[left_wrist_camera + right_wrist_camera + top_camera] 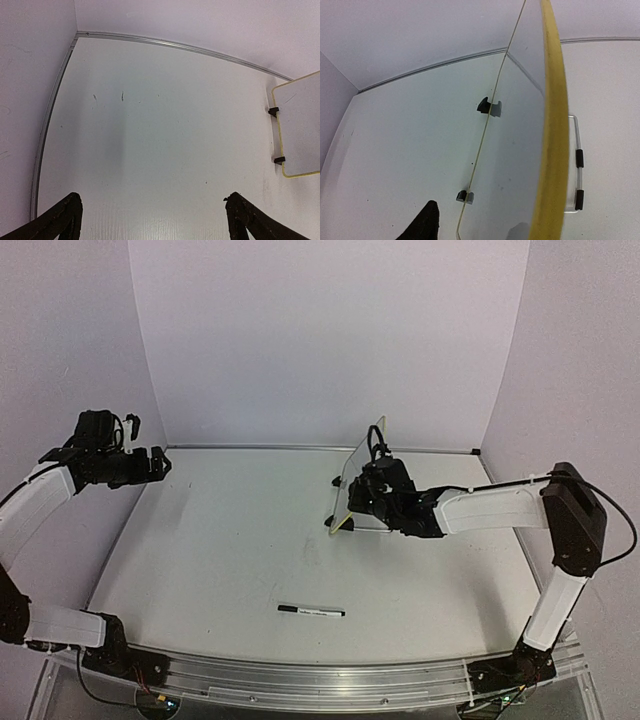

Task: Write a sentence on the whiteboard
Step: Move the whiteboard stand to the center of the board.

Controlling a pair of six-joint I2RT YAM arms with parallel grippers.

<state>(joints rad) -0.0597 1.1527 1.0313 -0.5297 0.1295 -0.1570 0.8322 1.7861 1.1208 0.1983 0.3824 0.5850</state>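
The whiteboard (362, 465) stands upright on its two black clip feet (489, 106) at the table's back right, seen nearly edge-on from above. Its pale yellow rim (552, 125) runs close past the right wrist camera. My right gripper (372, 485) straddles the board's upper edge. One dark finger (425, 222) shows on the near face, apart from it, and the other is hidden behind the board. The left wrist view shows the whiteboard (300, 130) with a bare white face; no sentence shows on it. My left gripper (160, 462) hovers open at the far left, holding nothing.
A black-and-white marker (311, 611) lies flat near the table's front edge, midway between the arms. A wire stand with black sleeves (576, 165) rests behind the board. The back wall and metal table rim (175, 46) close off the far side.
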